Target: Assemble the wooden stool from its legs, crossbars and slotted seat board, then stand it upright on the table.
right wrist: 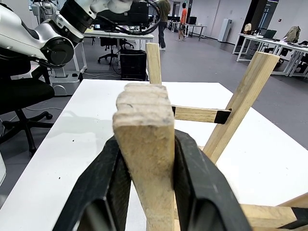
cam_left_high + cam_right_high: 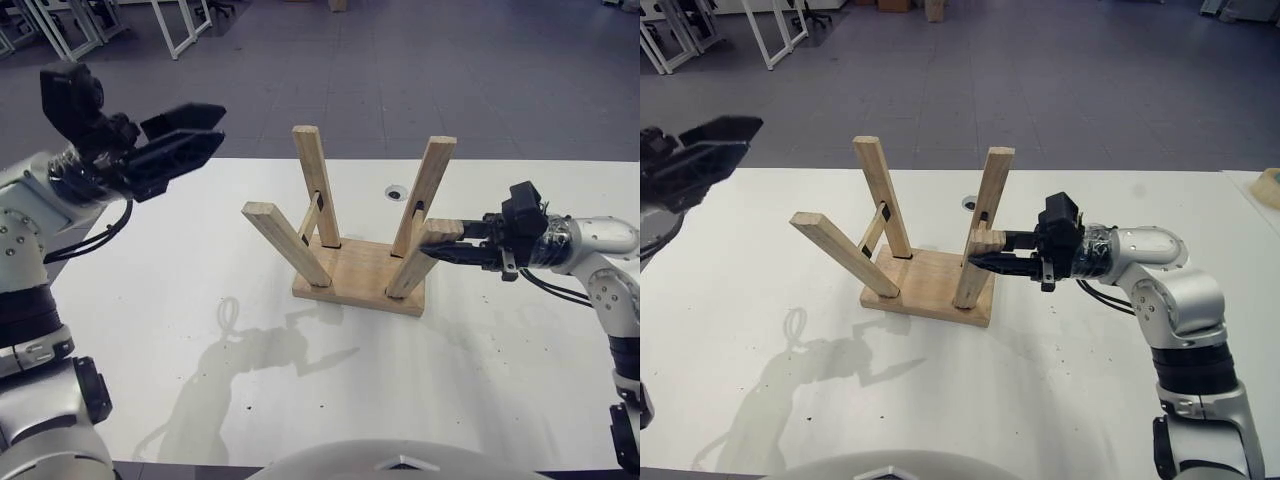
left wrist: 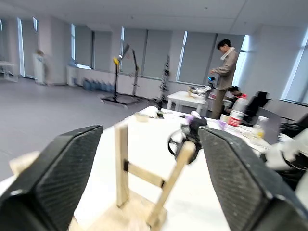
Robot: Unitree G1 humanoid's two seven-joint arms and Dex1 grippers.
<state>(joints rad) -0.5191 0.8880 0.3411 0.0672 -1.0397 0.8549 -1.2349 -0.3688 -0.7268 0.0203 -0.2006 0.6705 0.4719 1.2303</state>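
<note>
Stool (image 2: 355, 230): upside down near the middle of the white table (image 2: 200, 300).
Seat board (image 2: 362, 276): flat on the tabletop, four legs rising from it and splaying outward.
Near right leg (image 2: 418, 262): tilted toward the robot's right, top end between the right pincer's fingers.
Right gripper (image 2: 440, 243): reaching in level from the right, closed tight on the top of the near right leg, one black finger (image 1: 113, 187) pressed against each side of the wood.
Crossbar (image 1: 195, 114): just beyond that grip, joining the gripped leg to the far right one.
Near left leg (image 2: 285, 243): leaning out toward the robot's left, touched by neither pincer.
Left gripper (image 2: 215, 128): raised above the table's left side, well apart from the stool, fingers spread wide, holding nothing.
</note>
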